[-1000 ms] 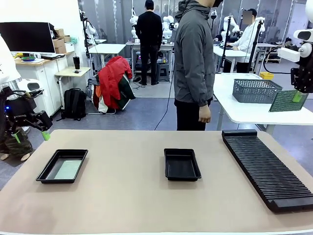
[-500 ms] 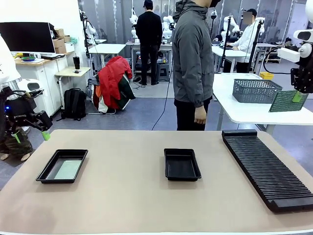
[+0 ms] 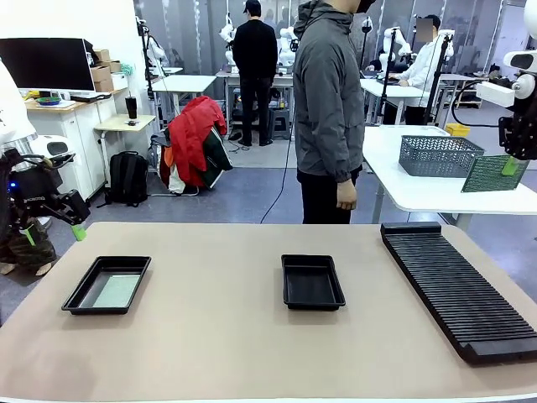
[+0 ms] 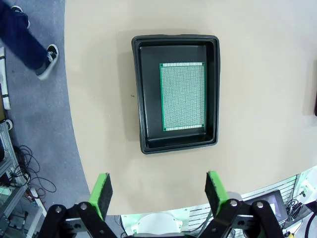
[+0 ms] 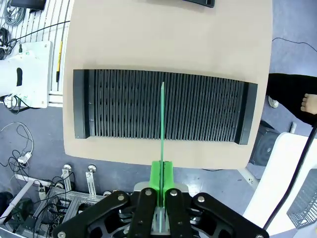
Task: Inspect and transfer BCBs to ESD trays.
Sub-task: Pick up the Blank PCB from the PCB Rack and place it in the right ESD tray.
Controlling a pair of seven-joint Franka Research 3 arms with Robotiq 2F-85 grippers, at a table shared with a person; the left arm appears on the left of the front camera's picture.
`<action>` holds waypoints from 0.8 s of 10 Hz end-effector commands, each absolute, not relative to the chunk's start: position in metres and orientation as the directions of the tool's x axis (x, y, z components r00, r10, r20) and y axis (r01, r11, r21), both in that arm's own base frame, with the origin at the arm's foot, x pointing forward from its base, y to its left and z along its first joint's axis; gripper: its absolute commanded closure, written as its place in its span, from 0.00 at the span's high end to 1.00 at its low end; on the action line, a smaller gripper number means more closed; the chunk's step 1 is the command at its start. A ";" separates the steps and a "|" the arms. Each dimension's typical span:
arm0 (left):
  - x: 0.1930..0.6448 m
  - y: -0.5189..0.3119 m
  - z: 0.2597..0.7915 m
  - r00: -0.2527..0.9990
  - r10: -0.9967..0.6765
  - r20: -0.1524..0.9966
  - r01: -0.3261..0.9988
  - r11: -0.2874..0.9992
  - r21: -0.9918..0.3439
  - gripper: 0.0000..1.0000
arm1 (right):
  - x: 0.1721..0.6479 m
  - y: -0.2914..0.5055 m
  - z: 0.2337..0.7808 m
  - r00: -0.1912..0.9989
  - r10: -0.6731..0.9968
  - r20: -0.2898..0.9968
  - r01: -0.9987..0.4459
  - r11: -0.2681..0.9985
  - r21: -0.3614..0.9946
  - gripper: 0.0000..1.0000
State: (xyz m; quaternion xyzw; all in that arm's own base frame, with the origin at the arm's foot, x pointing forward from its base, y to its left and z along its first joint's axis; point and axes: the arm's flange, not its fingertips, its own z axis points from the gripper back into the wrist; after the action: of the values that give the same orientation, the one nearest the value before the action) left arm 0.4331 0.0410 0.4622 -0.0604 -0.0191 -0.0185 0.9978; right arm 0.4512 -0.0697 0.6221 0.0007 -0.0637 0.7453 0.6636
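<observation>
A BCB [image 3: 493, 174] hangs high at the far right, well above the table, with my right gripper [image 3: 510, 164] shut on its top edge. In the right wrist view this BCB [image 5: 162, 116] shows edge-on as a thin green line between the shut pads of my right gripper [image 5: 162, 174]. At the table's left a second BCB [image 3: 115, 290] lies flat in one ESD tray [image 3: 81, 290]. My left gripper [image 3: 54, 233] hovers open up and to the left of it. The left wrist view looks straight down on that BCB [image 4: 183, 95] in its tray [image 4: 139, 99], beyond the open left gripper [image 4: 157, 192]. The other ESD tray [image 3: 312, 282] sits mid-table.
A long black slotted rack [image 3: 457, 285] runs along the table's right side, and the right wrist view shows the rack [image 5: 119, 104] directly below. A person [image 3: 329, 109] stands at the far edge with hands down. Behind them a white table carries a mesh basket [image 3: 438, 154].
The person at the far side has shifted a little. Both arms and the held BCB have stayed where they were.
</observation>
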 end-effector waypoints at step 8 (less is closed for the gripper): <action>0.433 0.041 0.461 0.998 -0.031 0.049 0.036 0.992 -0.118 1.00 | 0.464 -0.058 0.616 0.024 0.976 0.216 -0.996 0.042 -0.079 0.02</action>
State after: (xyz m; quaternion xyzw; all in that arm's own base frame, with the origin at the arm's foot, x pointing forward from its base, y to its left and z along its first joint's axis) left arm 0.4331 0.0410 0.4622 -0.0604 -0.0191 -0.0185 0.9978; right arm 0.4553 -0.0653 0.6176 0.0213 -0.0803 0.7244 0.6844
